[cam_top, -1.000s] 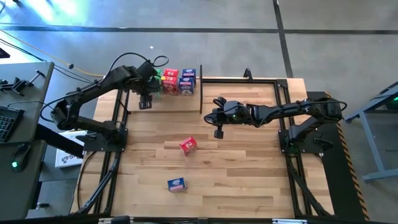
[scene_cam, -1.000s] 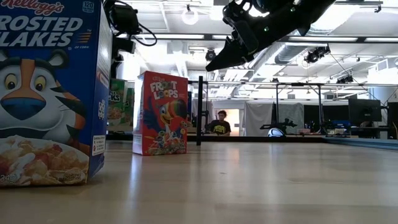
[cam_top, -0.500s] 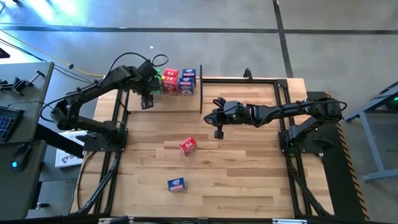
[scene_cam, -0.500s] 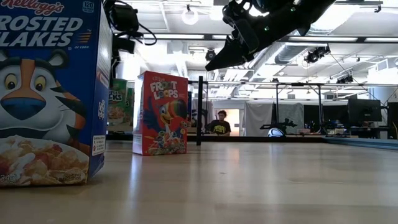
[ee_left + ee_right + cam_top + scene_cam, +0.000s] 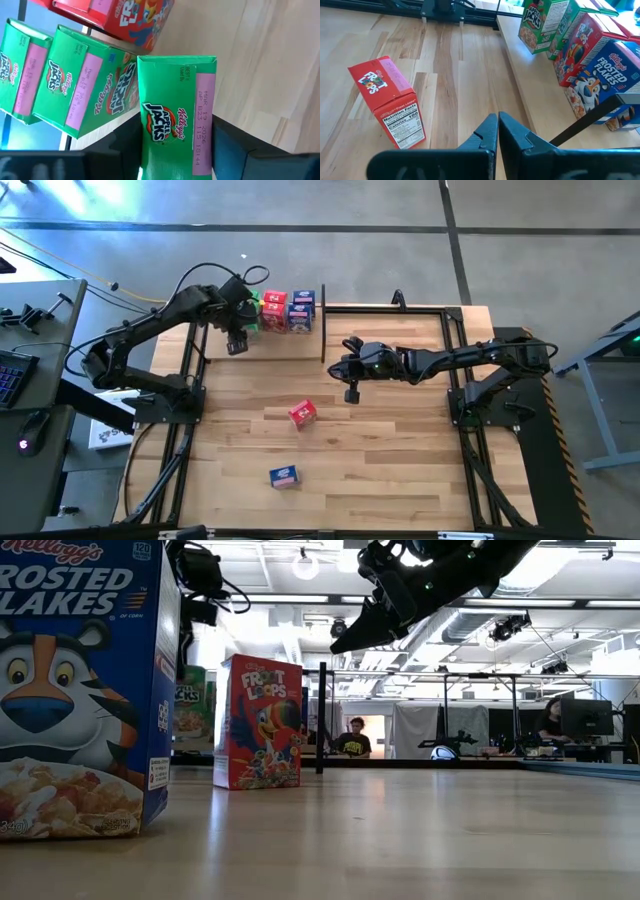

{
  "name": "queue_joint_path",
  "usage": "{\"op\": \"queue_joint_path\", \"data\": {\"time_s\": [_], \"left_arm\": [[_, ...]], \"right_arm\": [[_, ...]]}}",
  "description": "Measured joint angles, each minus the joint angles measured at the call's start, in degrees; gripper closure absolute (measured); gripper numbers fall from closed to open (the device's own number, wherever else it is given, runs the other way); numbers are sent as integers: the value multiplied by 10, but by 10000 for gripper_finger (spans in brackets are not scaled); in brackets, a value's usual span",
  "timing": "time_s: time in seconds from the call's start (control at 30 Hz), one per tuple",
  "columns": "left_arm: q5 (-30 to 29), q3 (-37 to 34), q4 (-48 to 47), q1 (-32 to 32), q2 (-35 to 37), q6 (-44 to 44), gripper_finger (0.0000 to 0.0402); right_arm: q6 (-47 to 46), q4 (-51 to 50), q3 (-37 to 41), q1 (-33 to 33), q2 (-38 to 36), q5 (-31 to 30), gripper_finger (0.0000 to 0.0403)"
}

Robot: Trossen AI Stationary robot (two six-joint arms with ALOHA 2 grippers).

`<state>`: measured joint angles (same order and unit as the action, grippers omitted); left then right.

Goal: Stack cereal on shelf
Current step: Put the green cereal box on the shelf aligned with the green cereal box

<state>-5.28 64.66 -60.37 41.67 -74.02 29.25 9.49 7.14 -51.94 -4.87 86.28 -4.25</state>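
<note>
left gripper point(image 5: 175, 150) astride a green cereal box point(image 5: 176, 117) on the shelf point(image 5: 265, 345), fingers either side, grip unclear | red box point(image 5: 303, 414) and blue box point(image 5: 284, 476) on the plank worktop point(image 5: 400, 460) | right gripper point(image 5: 498, 131) closed, empty, above worktop | room: person point(image 5: 352, 738) seated behind

The wood table point(image 5: 380, 470) carries the shelf point(image 5: 270, 345), one red box point(image 5: 303, 414) and one blue box point(image 5: 285, 476).

Two dark jointed arms point(image 5: 150, 330) — black cables looped above — black frames.
</note>
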Motion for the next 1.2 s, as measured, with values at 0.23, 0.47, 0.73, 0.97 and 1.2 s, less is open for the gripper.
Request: {"op": "queue_joint_path", "data": {"time_s": [0.23, 0.47, 0.73, 0.97, 1.2], "left_arm": [[2, 0, 11, 13, 0, -13, 264], [0, 0, 13, 18, 0, -7, 246], [2, 0, -6, 13, 0, -8, 233], [-11, -5, -29, -15, -9, -4, 224], [-21, -27, -24, -33, -9, -2, 181]], "right_arm": [[0, 0, 0, 0, 0, 0, 400], [0, 0, 0, 0, 0, 0, 400], [0, 0, 0, 0, 0, 0, 400], [0, 0, 0, 0, 0, 0, 400], [0, 1, 0, 0, 0, 9, 400]]}}
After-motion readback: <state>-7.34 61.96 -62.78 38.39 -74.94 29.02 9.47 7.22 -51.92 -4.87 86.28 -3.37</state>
